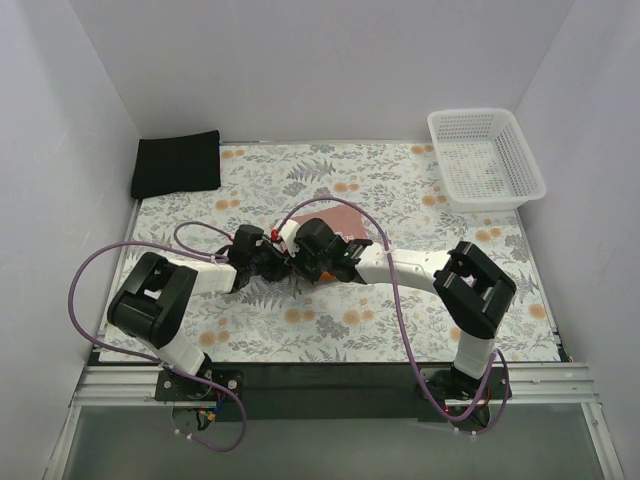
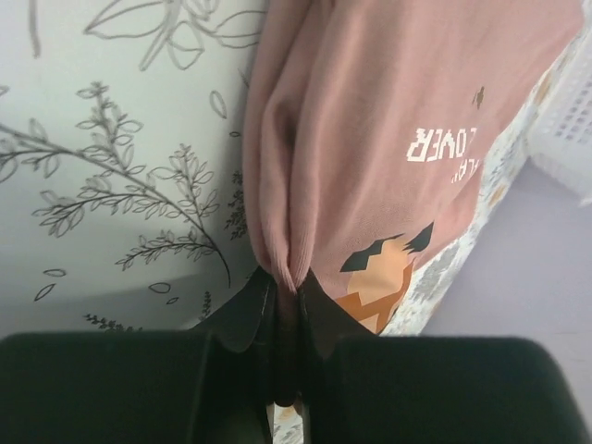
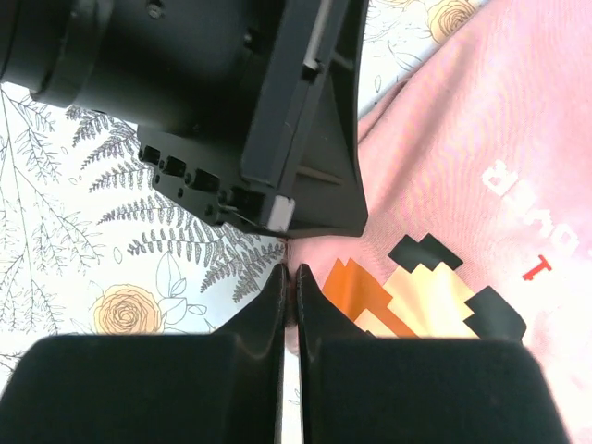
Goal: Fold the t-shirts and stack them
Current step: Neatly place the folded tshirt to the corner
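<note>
- One of the two tees looks finished. The black t-shirt (image 1: 177,163) lies as a compact folded rectangle at about 10 o'clock on the table cloth (image 1: 400,320), well apart from both arms.
- Half of the work, as a judgement, is left. The pink t-shirt (image 1: 340,213) lies near the centre of the table, a little toward 12 o'clock. In the top view the two wrists hide most of it.
- Its cartoon print and white lettering face up. A thick doubled ridge of cloth runs along one side, so the fold seems to be in progress and not yet complete.
- Still to do, it appears: finish this fold, then bring the pink tee to the black one and stack them.
- The left gripper (image 2: 287,291) has its jaws pressed together, pinching the bunched ridge of the pink cloth at its near end.
- The right gripper (image 3: 289,282) is also closed tight, apparently nipping the edge of the pink tee just beside the cartoon print. The left gripper's body sits just at 9 o'clock of it.
- Both arms reach inward and low from their bases and meet at the centre, wrists nearly touching.
- The white basket (image 1: 485,158) stands at 1 o'clock, away from the action.
</note>
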